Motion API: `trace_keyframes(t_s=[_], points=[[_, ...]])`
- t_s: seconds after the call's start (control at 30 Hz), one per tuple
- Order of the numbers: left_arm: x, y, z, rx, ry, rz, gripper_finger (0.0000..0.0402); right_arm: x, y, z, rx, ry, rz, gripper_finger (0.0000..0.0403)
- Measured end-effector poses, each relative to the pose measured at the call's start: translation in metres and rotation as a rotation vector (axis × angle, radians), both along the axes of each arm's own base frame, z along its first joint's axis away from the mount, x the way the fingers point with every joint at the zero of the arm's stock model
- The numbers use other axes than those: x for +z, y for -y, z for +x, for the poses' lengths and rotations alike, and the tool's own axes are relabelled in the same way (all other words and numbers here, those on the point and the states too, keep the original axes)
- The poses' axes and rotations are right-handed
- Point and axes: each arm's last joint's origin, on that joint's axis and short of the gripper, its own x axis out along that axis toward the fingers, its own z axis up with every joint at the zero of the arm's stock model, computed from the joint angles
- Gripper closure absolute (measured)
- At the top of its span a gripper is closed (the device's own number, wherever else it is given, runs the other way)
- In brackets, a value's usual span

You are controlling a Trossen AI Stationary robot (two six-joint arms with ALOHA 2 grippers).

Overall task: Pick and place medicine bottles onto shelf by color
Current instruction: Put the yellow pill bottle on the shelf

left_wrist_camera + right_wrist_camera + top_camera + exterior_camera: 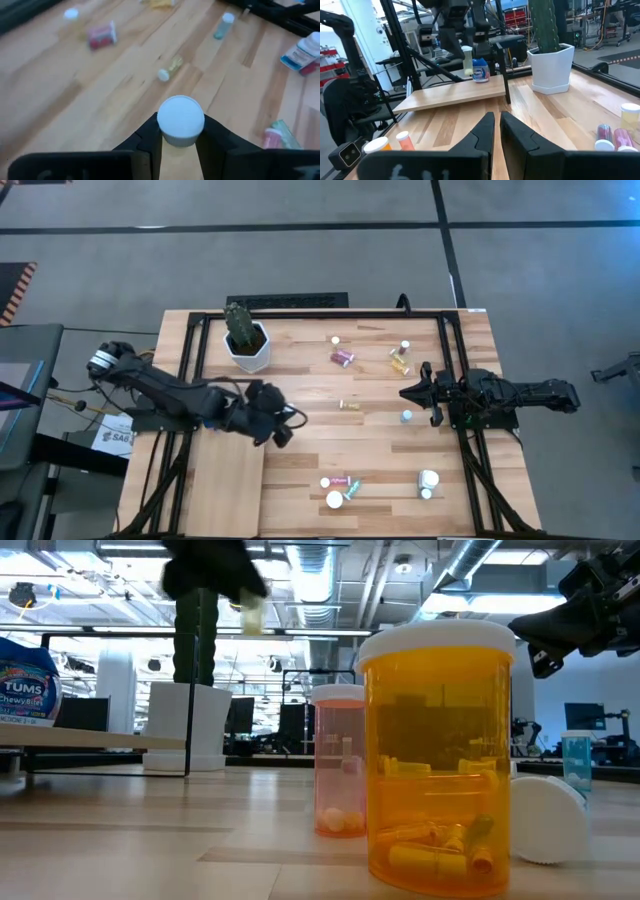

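- The left gripper (pixel 180 145) has its fingers (pixel 150 142) clamped on a small pale-yellow bottle (pixel 180 122) with a white cap, gripped just under the cap.
- In the high view the left gripper (pixel 278 430) hangs over the surface (pixel 370 435) just beside the far right corner of the shelf (pixel 228 490), a pale board on the near left part of the surface.
- In the right wrist view the held bottle (pixel 467 61) is lifted above the shelf (pixel 455 94), on which a blue-labelled bottle (pixel 480 71) lies.
- The right gripper (pixel 412 393) rests over the right side of the surface with its fingers (pixel 485 131) together and nothing between them.
- Other medicine bottles are scattered: a pink one (pixel 343 358) and an amber one (pixel 400 365) on the far side, a small yellow one (pixel 350 406) mid-surface, a blue one (pixel 406 416) near the right gripper.
- A cluster (pixel 340 488) lies near the front edge, with a white bottle (pixel 428 480) to its right.
- A white pot (pixel 247 346) with a cactus stands on the far left part of the surface.
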Motion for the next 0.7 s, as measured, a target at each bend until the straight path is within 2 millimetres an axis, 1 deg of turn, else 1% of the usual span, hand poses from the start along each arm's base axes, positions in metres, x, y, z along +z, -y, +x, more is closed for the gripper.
trace_keyframes(t_s=[0.1, 0.27, 0.5, 0.7], points=[[-0.008, 0.005, -0.018, 0.047, 0.003, -0.035, 0.0326, 0.000, 0.000, 0.000, 0.000, 0.000, 0.000, 0.0347], [-0.031, 0.010, -0.044, 0.117, -0.079, -0.026, 0.0326, 0.000, 0.000, 0.000, 0.000, 0.000, 0.000, 0.0347], [-0.058, 0.011, -0.064, 0.225, -0.115, -0.041, 0.0326, 0.000, 0.000, 0.000, 0.000, 0.000, 0.000, 0.0347], [-0.069, 0.006, -0.075, 0.279, -0.181, -0.005, 0.0326, 0.000, 0.000, 0.000, 0.000, 0.000, 0.000, 0.0347]])
